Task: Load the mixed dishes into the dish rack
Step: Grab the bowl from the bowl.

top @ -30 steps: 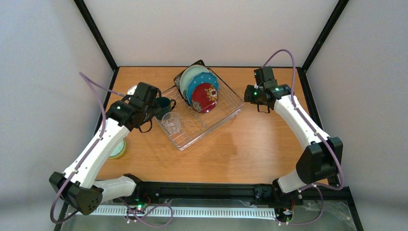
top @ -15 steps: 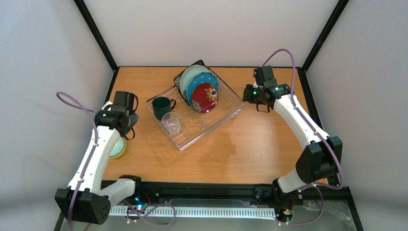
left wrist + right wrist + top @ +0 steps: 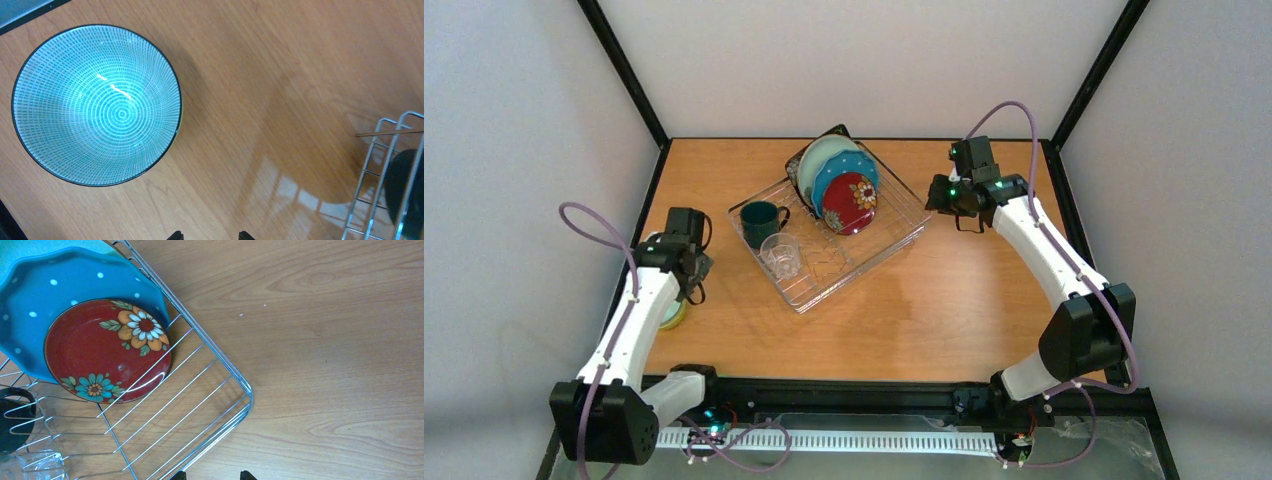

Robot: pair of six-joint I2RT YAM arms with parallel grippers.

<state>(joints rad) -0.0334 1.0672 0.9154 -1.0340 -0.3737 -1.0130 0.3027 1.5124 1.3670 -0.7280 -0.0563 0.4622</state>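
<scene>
The dish rack point(image 3: 876, 244) stands mid-table. Its back end holds the upright black square floral plate point(image 3: 802, 160), pale mint plate point(image 3: 823, 152), blue dotted plate point(image 3: 840, 173) and small red floral plate point(image 3: 849, 203). The dark green mug point(image 3: 759, 218) and clear glass cup point(image 3: 781, 256) stand in its left end. My left gripper point(image 3: 210, 235) is open and empty over bare wood, right of the mint bowl point(image 3: 97, 105). From the top, a yellow-green bowl edge point(image 3: 672, 316) peeks out under that arm. My right gripper point(image 3: 212, 475) hangs open and empty at the rack's right corner point(image 3: 247, 397).
The black frame posts rise at the table's back corners point(image 3: 654, 130). The left table edge point(image 3: 20, 12) runs just past the bowl. The rack's wire end point(image 3: 385, 165) with the mug point(image 3: 407, 185) lies to the right of my left gripper.
My left arm has drawn back from the mug in the rack and swung left and nearer, over the bowl. The mug stays in the rack. The right arm has barely moved.
</scene>
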